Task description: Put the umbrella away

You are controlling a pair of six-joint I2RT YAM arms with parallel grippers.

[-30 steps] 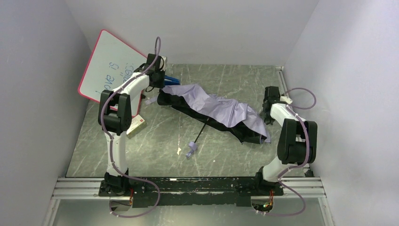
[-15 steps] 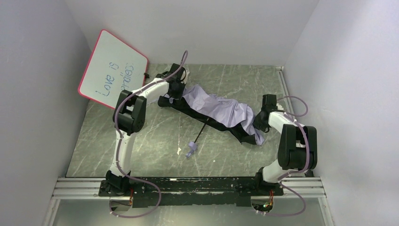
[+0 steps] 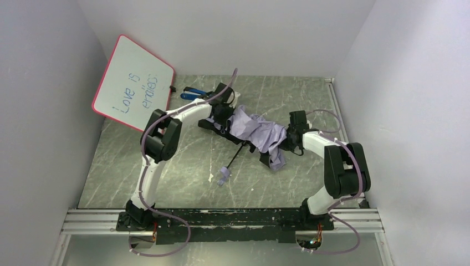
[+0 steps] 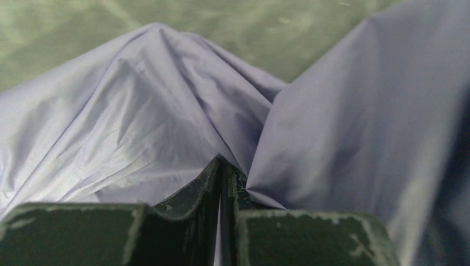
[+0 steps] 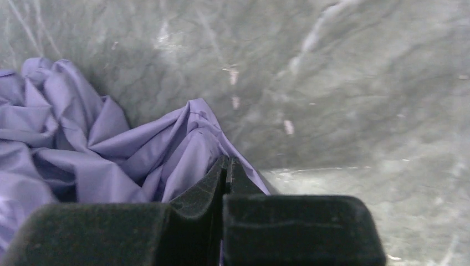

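Two robot arms bunch a lilac-and-black umbrella [image 3: 256,132] together at the middle of the table [image 3: 183,166].
The left gripper [image 4: 223,166] and right gripper [image 5: 227,164] each pinch canopy fabric; gathering seems underway, and next likely calls for wrapping it tight.

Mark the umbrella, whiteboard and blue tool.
umbrella [image 3: 252,128], top view, bunched lilac canopy
whiteboard [image 3: 133,83], top view, middle of white face
blue tool [image 3: 195,92], top view, its blue body
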